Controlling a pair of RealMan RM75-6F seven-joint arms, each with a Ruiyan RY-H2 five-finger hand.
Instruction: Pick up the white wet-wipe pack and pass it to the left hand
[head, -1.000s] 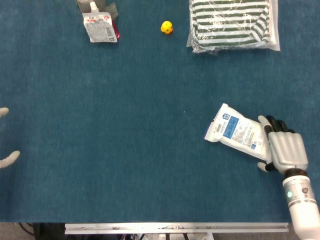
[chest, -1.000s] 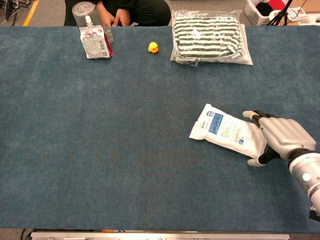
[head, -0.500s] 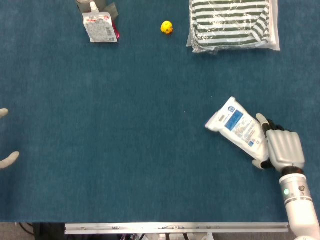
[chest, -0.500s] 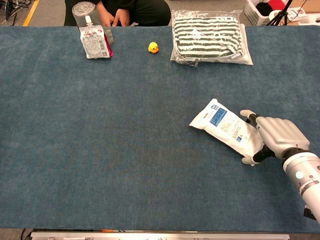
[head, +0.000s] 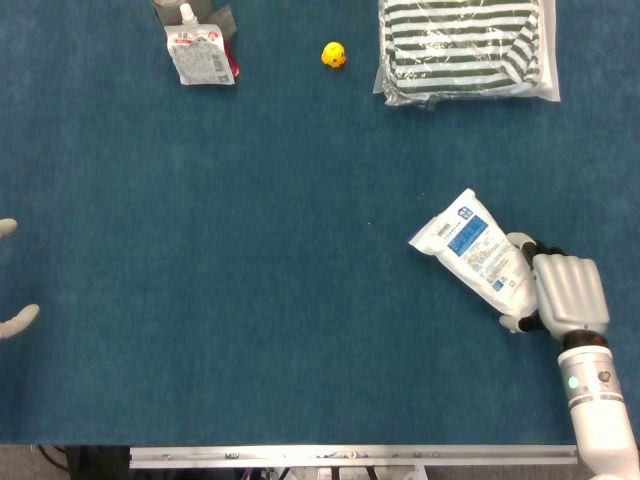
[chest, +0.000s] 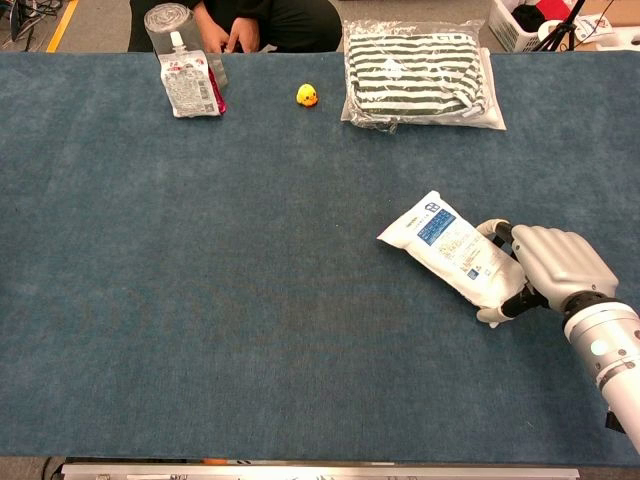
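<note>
My right hand (chest: 548, 268) gripped only the wet-wipe pack (chest: 450, 260) by its end; I judged it might slip out mid-pass.

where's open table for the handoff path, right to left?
The whole middle of the table is bare, from the wet-wipe pack in the right robot hand across to the left robot hand at the left edge. Only the far edge is crowded: pouch, yellow duck, striped bag.
</note>
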